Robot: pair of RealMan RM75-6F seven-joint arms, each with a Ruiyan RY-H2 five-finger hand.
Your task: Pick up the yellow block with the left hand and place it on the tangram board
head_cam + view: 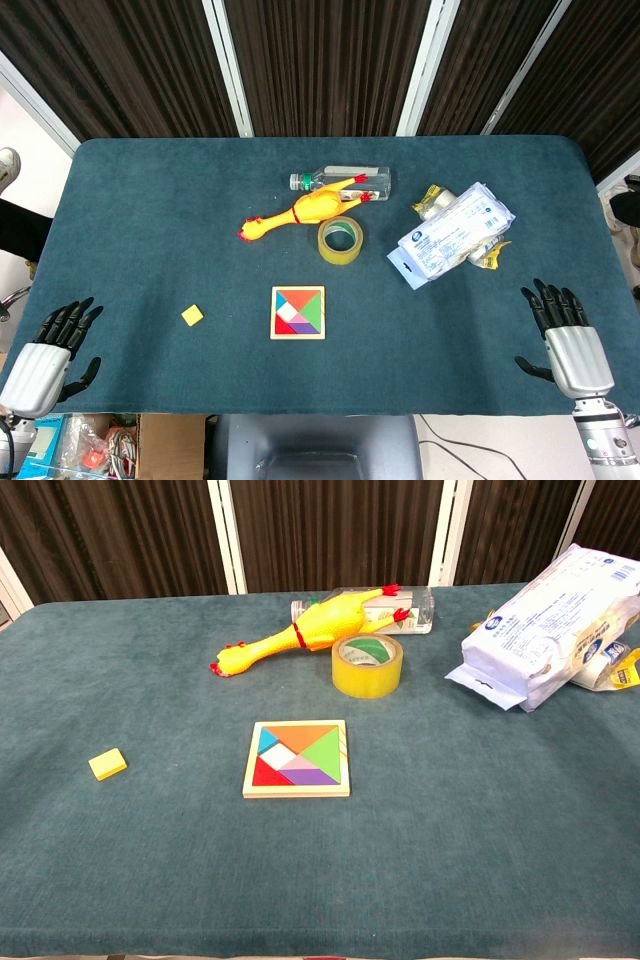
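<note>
left hand (45, 358) at the near left corner of the surface (150, 210), fingers apart and pointing away from the robot, holding nothing. right hand (568, 338) at the near right corner, same posture, fingers spread, empty. neither hand shows in the chest view.

yellow block (192, 315) lies flat on the surface, ahead of the left hand and off toward the middle; clear cloth all round it, nothing touching. small and roughly square, so no long axis worth aligning to; in the chest view it sits a little skewed to the surface edge.

tangram board (298, 312) lies beyond the block on the same line, further toward the middle, at about the same depth. so from the left hand: block first, board next, both inward.

left hand is plainly the nearer one; right hand is well apart, past the board.

judgement: nothing begun yet. the reach should go forward and inward, then a short sideways carry to the board.
</note>
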